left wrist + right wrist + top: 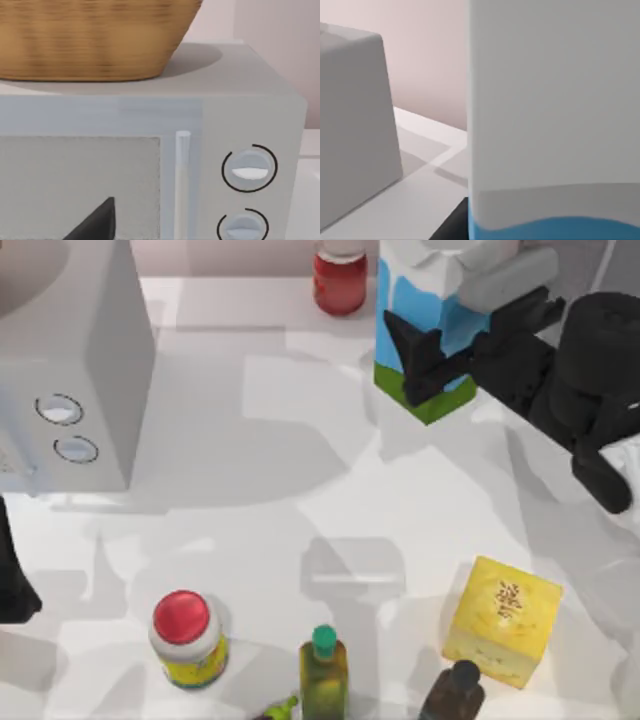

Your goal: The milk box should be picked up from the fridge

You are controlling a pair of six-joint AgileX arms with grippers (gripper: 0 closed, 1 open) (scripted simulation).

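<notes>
Nearest, along the 6 o'clock edge of the surface [260,500]: a red-lidded jar [188,638], a green-capped bottle [323,675], a dark bottle [452,692] and, toward 4 o'clock, a yellow box [503,618], all well apart from the work. Farther back at 9 o'clock, the left arm [15,585] parked at the edge, facing a white box with two dials [90,360] that carries a woven basket [90,40] on its roof. Farthest, at about 1 o'clock, the milk box [425,330], out in the open beside a red jar [340,280] and not inside any cabinet, with the right gripper [425,362] reaching in from 3 o'clock and apparently clamped across its lower body, one dark finger lying just above the green band. Hard to say whether resting on the surface or already lifted clear. Seen close from the right wrist as a broad, flat white-and-blue wall [550,100]. Judged light to moderate in weight, with thin board walls likely to dent under a hard squeeze and smooth printed sides likely to slip, top-heavy if gripped this low. Better taken across two opposite flat faces near mid-height, pressed moderately and kept upright, never by the soft gable
</notes>
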